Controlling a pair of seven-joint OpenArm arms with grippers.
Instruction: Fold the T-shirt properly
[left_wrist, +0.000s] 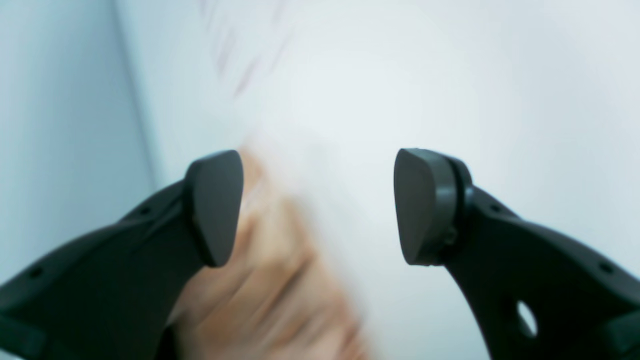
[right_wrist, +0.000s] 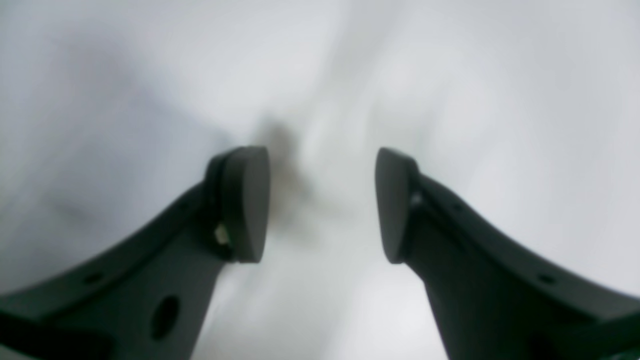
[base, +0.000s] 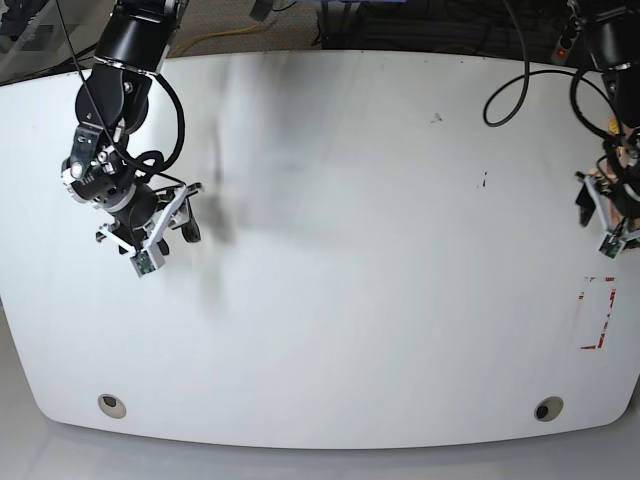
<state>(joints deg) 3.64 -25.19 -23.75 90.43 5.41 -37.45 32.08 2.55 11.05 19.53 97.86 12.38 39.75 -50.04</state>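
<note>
Base view, left side: right gripper (right_wrist: 322, 205) hangs over the bare white counter (base: 350, 250), fingers moderately apart, nothing between them. Far right edge: left gripper (left_wrist: 317, 207), fingers spread wide and empty. T-shirt (left_wrist: 270, 300) shows only as a blurred peach patch just behind one left finger, on the counter's right edge. Step judged: fetching the shirt. Next: grip it, lay it flat on the counter. Heading and long axis: cannot tell

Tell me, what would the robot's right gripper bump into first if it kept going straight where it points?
Probably the flat white tabletop: the open right gripper points at it with only a shadow between. Blur leaves depth unclear.
</note>
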